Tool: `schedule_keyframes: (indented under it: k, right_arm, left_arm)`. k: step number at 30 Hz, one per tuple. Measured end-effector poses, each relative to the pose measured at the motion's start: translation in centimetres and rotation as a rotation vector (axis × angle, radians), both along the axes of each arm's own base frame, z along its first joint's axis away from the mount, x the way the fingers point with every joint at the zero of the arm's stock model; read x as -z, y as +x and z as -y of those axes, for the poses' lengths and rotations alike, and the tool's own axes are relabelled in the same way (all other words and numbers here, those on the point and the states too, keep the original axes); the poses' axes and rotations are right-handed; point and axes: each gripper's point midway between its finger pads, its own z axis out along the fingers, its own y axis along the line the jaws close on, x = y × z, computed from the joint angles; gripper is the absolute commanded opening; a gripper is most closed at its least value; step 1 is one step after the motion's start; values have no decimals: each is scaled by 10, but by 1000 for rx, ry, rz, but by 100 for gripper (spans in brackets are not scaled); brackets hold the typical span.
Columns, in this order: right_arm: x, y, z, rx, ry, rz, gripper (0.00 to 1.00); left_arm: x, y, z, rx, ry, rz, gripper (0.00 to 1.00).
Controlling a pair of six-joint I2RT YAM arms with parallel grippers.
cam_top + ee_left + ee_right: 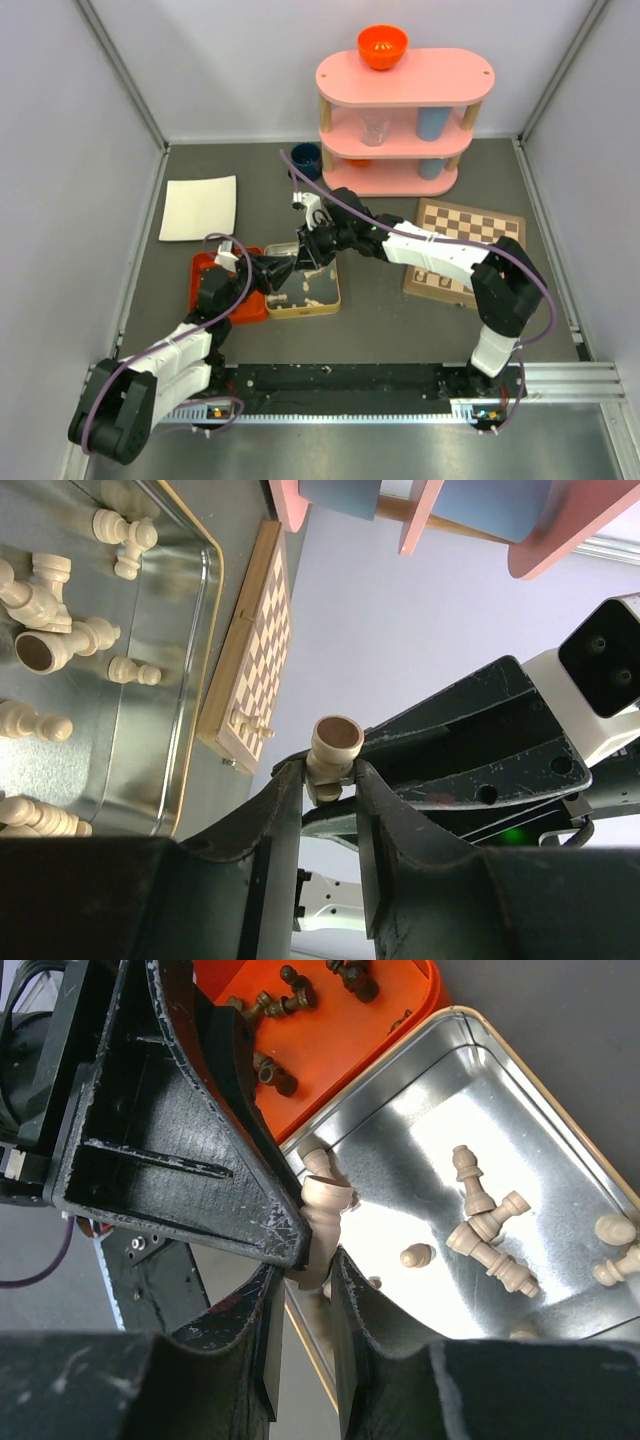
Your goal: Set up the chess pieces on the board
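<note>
Biggest thing first: the board [470, 225] lies off on my right, well apart from where I'm working, with a few men [252, 723] standing at its edge. That's a long carry, and a loose hold could slip anywhere along it.

Both my arms meet over the tin [325, 300], with the orange tray [205, 290] just beside it. Anything I drop here lands in metal, bounces among the loose cream men [485, 1215] and scatters them, or hops over into the dark men [270, 1005] in the tray.

Now the claws. My left claw [328, 775] is pinching a cream piece [337, 738], felt base up towards its camera, held by the narrow part of the body. My right claw [305, 1270] is pressed in on the same piece from the other side, jaws nearly together around it. How firm that second hold is, I can't tell.

That's the danger. It's a hand-over, two claws on one tiny turned piece. If my left lets go before my right really bites, down it goes. The curved wood gives the pads little to sit on, so uneven squeeze could squirt it out sideways.

The fingers are crowded too. The left claw's black finger sits right against my right claw's view, and any pull at an angle could knock them together and twist the piece.

And if it comes away tilted, it reaches its square tilted and could topple there, perhaps into its neighbours.
</note>
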Motion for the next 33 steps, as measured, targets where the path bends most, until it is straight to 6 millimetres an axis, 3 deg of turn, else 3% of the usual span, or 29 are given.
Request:
schedule_keyframes:
  k: [10, 17, 20, 25, 31, 33]
  right_arm:
    - [5, 5, 3, 2, -18, 39, 15]
    - [23, 5, 11, -19, -59, 82, 15]
    - [31, 3, 16, -47, -78, 108, 15]
    - [37, -4, 22, -100, -87, 138, 15]
    - [32, -12, 22, -160, -59, 153, 15]
    - [32, -14, 22, -172, -58, 151, 15]
  left_arm:
    - [8, -1, 1, 10, 32, -1, 51]
    - [25, -8, -2, 36, 149, 19, 65]
    - [32, -9, -3, 64, 244, 41, 65]
    - [24, -7, -1, 133, 342, 116, 65]
    - [39, -14, 9, 242, 367, 100, 58]
    - [43, -16, 10, 266, 366, 89, 51]
